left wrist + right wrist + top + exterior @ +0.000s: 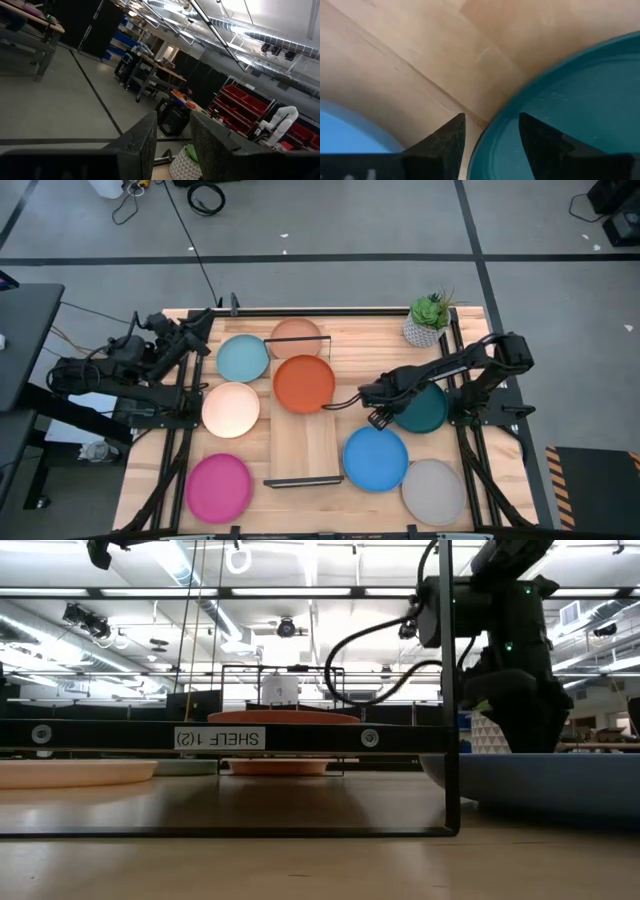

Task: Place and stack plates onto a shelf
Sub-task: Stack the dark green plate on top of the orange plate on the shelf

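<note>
Grey floor surrounds your slatted wooden bench in the high view. On it the shelf runs lengthwise down the middle, with the orange plate resting on its far end and the terracotta plate just beyond that. To your left lie the light blue plate, the peach plate and the magenta plate; to your right lie the dark teal plate, the bright blue plate and the grey plate. A small potted plant stands at the far right corner. Your right claw sits at the teal plate's near-left edge, beside the shelf. Your left arm waits folded at the far left corner.

From the low view you see the shelf's black wire end, the orange plate on its board, and the right arm above the bright blue plate.

Your left wrist view shows the left claw released, holding nothing, pointed out at the room.

Your right wrist view shows the right claw spread apart, one finger over the teal plate's rim, the other over bare wood, gripping nothing.
</note>
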